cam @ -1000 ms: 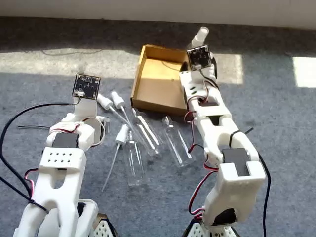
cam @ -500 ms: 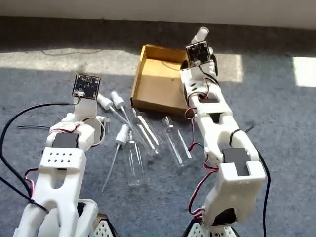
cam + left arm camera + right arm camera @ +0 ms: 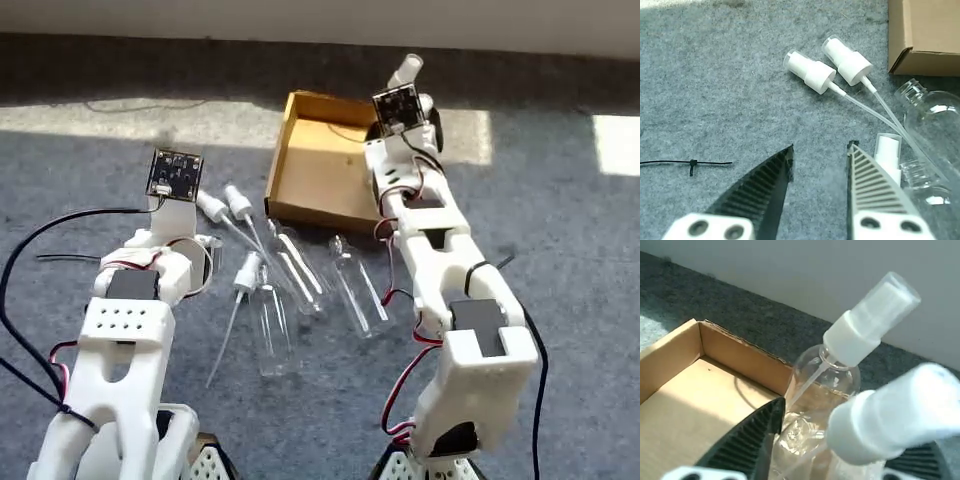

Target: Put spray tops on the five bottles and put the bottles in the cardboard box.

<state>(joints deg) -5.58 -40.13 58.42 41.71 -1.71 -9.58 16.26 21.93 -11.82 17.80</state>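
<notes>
My right gripper is at the far right corner of the cardboard box, shut on a clear bottle whose white spray top sits close to the camera. A second capped bottle stands upright just behind it; a spray top pokes out past the wrist. My left gripper hovers open over the carpet. Two loose spray tops lie ahead of it and a third lies beside one finger. Three uncapped bottles lie between the arms.
The box floor is bare where it shows. A black cable runs over the grey carpet left of the left arm. A pale wall rises just behind the box.
The right wrist has barely moved, with the bottle in its grip. The left arm and the loose parts have not moved.
</notes>
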